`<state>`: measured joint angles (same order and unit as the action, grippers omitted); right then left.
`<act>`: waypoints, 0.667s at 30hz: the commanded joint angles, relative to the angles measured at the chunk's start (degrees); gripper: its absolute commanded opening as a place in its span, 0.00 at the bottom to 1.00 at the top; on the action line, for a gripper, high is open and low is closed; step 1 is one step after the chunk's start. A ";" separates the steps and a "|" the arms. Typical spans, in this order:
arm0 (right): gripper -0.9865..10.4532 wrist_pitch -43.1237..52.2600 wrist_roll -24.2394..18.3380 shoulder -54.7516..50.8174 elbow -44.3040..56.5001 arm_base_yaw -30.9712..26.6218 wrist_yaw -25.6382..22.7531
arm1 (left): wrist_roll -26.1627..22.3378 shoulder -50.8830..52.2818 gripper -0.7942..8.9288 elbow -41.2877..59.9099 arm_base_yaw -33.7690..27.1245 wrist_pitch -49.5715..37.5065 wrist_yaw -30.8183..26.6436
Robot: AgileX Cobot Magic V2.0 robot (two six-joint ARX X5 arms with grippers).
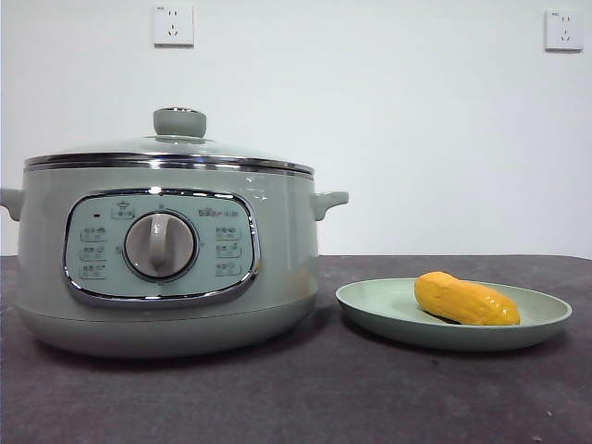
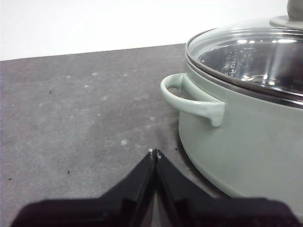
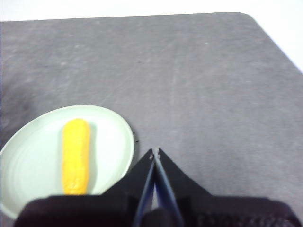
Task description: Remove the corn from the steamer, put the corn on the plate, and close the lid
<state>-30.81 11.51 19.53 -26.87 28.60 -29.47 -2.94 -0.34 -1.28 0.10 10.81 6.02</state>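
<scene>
Now, scene: a dark grey table [image 1: 305,398] against a white wall, seen level from the front, with no arm in that view.
Steamer: the pale sage-green steamer [image 1: 166,268] stands on the table toward the front view's left side, its chrome-framed control panel and central dial facing the camera.
Lid: the glass lid [image 1: 171,148] sits closed on the steamer, chrome rim level all round, green knob on top.
Plate: the pale green plate [image 1: 453,314] rests on the table just beside the steamer, not touching it.
Corn: the yellow-orange corn [image 1: 465,299] lies flat on its side on the plate, near the middle.
Left gripper: the left gripper [image 2: 154,152] hovers over bare table near the steamer's side handle [image 2: 189,97]; its two black jaws are pressed together at the tips, holding nothing.
Right gripper: the right gripper [image 3: 155,152] hangs over the table just beside the plate's rim; its jaws meet at the tips, empty.
Wall: two white power sockets [image 1: 173,25] are mounted high up.
</scene>
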 commanded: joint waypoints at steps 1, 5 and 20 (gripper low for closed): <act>0.09 0.98 -1.09 -2.43 1.99 -3.85 1.97 | 0.37 0.15 0.08 0.72 -0.17 0.17 0.04; 0.09 6.32 -6.78 -6.40 7.19 -11.30 13.79 | 0.37 0.15 0.08 0.72 -0.17 0.17 0.04; 0.09 20.00 -15.67 -19.47 24.94 -23.71 42.40 | 0.37 0.15 0.08 0.72 -0.17 0.17 0.02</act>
<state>-11.46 -3.31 0.27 -2.59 4.86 13.10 -2.94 -0.34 -1.28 0.10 10.79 6.02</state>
